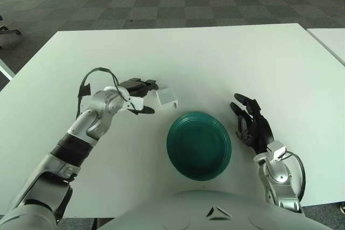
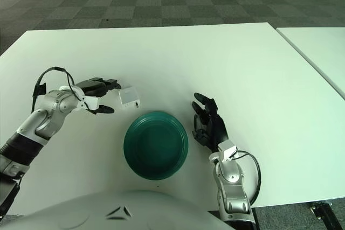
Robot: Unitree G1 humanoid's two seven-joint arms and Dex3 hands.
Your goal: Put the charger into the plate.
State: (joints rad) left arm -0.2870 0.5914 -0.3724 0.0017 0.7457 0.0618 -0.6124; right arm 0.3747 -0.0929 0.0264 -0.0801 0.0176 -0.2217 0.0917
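Observation:
A small white charger (image 1: 168, 98) lies on the white table (image 1: 226, 63), just behind the left rim of a dark green plate (image 1: 199, 145). My left hand (image 1: 144, 97) is right beside the charger on its left, fingers spread with one above and one below, not closed on it. The charger also shows in the right eye view (image 2: 129, 97). My right hand (image 1: 252, 125) shows to the right of the plate, fingers relaxed and holding nothing.
A second white table (image 1: 331, 41) stands at the far right with a gap between. The table's front edge runs close below the plate. Dark checkered carpet lies beyond the far edge.

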